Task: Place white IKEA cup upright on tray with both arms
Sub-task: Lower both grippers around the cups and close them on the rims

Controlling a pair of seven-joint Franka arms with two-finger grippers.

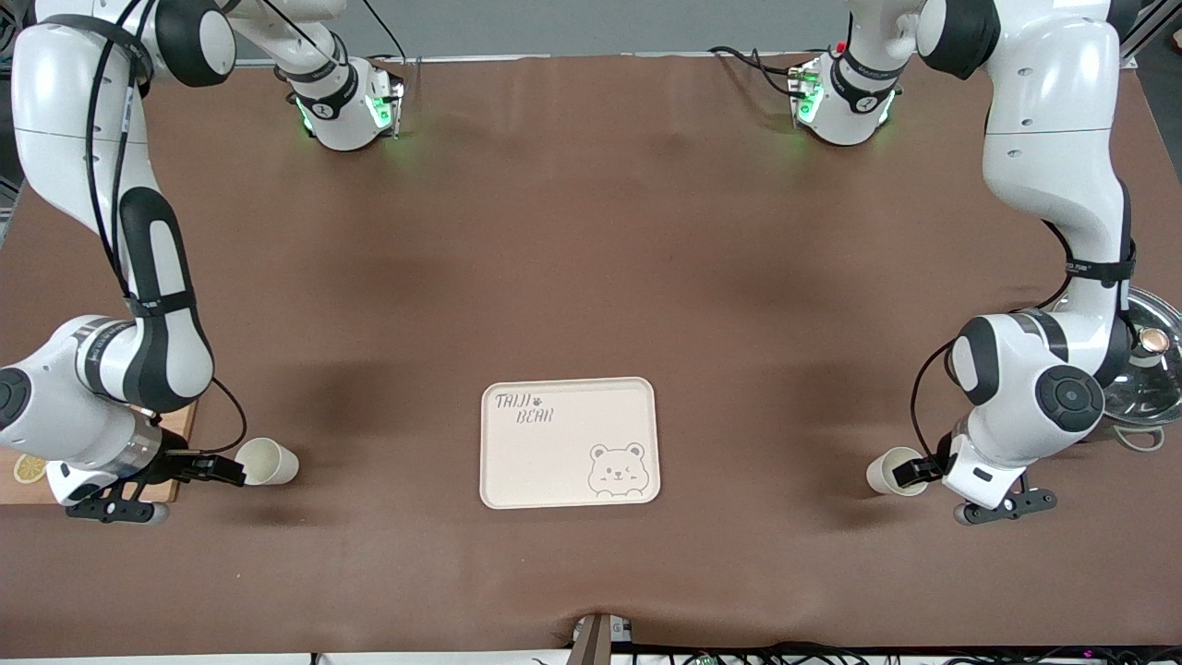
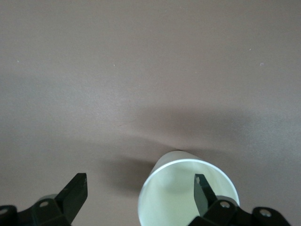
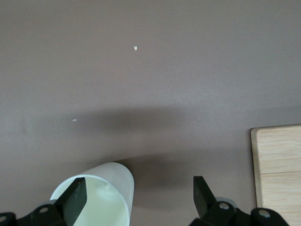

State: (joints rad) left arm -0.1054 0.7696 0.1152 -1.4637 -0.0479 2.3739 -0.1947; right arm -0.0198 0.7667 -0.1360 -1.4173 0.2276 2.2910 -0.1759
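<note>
While both grippers stand open, one finger at each tipped cup's mouth, close only once you have the wall squarely between the pads: right gripper (image 1: pixel 224 471) at its white cup (image 1: pixel 268 462), left gripper (image 1: pixel 910 472) at the other cup (image 1: pixel 888 471). Lift and upright them onto the tray (image 1: pixel 569 443) midway between the cups, printed "TAIJI BEAR".

Two glossy white arms (image 1: pixel 1053 139) with black joint bands, black cables and green-lit bases.

We see a wooden cutting board (image 1: pixel 175 434) with a lemon slice (image 1: pixel 30 468) at lower left, and a glass pot lid (image 1: pixel 1150 369) at right.
</note>
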